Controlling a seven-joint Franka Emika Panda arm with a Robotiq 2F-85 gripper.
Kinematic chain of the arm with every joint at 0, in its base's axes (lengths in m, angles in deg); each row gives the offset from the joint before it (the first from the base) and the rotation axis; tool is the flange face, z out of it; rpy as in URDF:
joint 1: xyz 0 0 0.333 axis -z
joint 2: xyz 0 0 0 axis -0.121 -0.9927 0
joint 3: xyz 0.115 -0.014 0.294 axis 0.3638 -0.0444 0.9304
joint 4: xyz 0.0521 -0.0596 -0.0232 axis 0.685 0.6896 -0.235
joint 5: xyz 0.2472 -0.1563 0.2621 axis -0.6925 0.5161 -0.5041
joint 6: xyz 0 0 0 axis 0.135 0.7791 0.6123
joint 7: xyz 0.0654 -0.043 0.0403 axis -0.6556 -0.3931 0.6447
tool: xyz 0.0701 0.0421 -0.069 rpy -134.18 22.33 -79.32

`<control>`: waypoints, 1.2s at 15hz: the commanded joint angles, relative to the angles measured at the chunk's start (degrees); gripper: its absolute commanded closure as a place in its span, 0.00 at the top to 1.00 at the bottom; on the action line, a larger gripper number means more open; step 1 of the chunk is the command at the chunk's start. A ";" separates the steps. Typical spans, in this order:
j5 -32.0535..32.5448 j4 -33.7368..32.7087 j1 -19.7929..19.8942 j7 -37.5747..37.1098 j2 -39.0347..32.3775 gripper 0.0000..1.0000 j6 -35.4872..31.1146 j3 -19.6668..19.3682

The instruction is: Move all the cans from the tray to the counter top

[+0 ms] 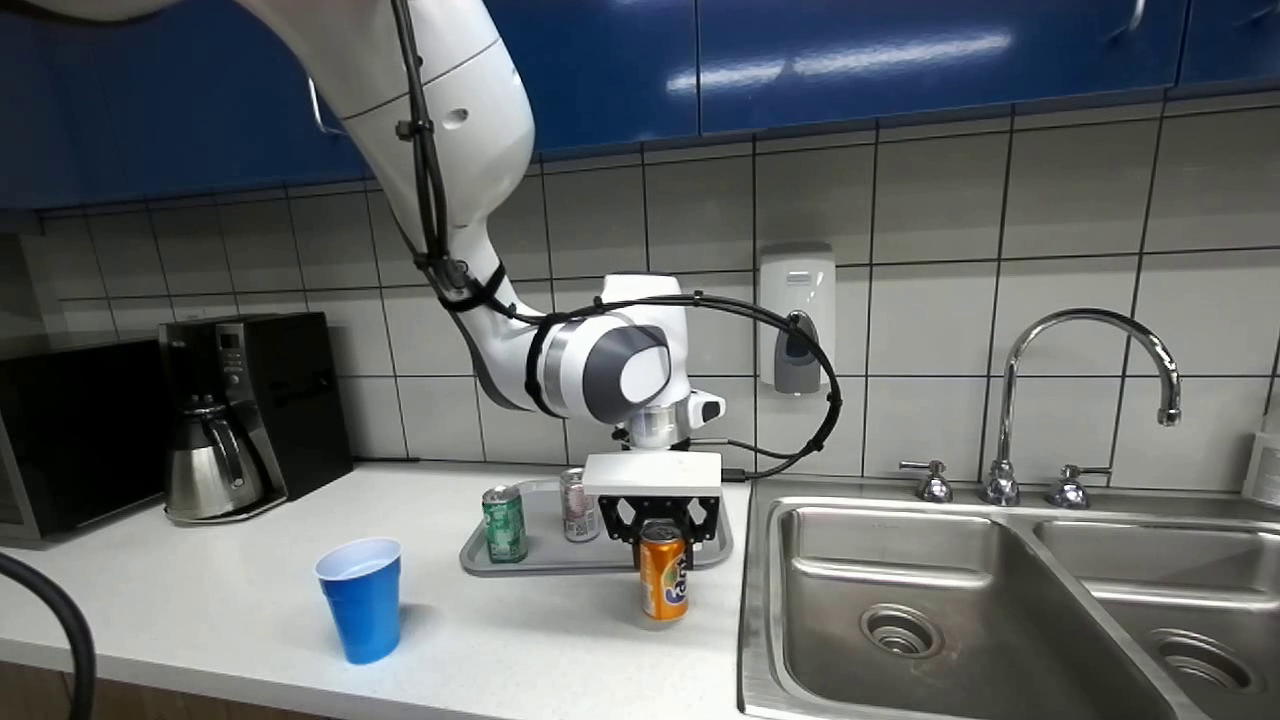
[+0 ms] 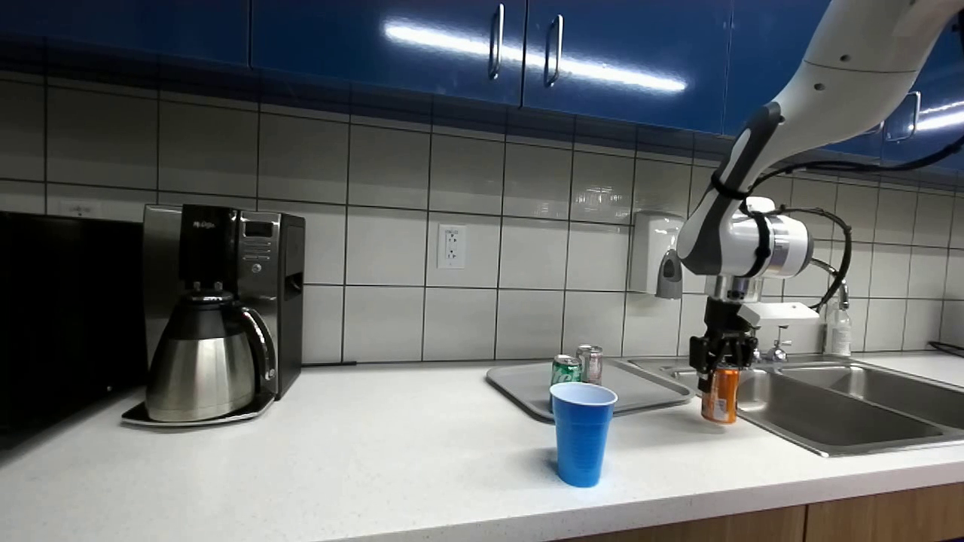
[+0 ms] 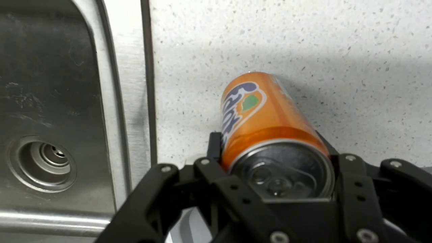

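Note:
My gripper (image 1: 663, 562) is shut around the upper part of the orange can (image 3: 270, 111), with one finger (image 3: 215, 145) against its side in the wrist view. The can stands upright in front of the tray (image 1: 550, 556), off its rim and above the counter top (image 3: 354, 33). Whether its base touches the surface, I cannot tell. On the tray are the green can (image 1: 504, 525), toward the front left corner in an exterior view, and the silver-grey can (image 1: 579, 505) behind it. In an exterior view the blue cup partly covers the green can (image 2: 565, 369).
Close by the held can runs the edge of the steel sink (image 3: 131, 101), with a faucet (image 1: 1008, 410) behind. A blue cup (image 1: 362, 600) stands on the counter in front of the tray. Farther off are the coffee maker (image 2: 256, 301) and a wall soap dispenser (image 1: 797, 300).

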 commanded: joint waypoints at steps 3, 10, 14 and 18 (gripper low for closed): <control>0.02 1.96 1.20 1.70 1.98 0.38 -1.17 0.15; 1.22 2.66 0.87 0.59 1.57 0.84 -2.10 -0.59; 0.96 2.77 1.00 0.69 1.76 1.00 -2.33 -0.57; -0.25 2.94 1.37 1.43 2.78 1.00 -2.84 -0.08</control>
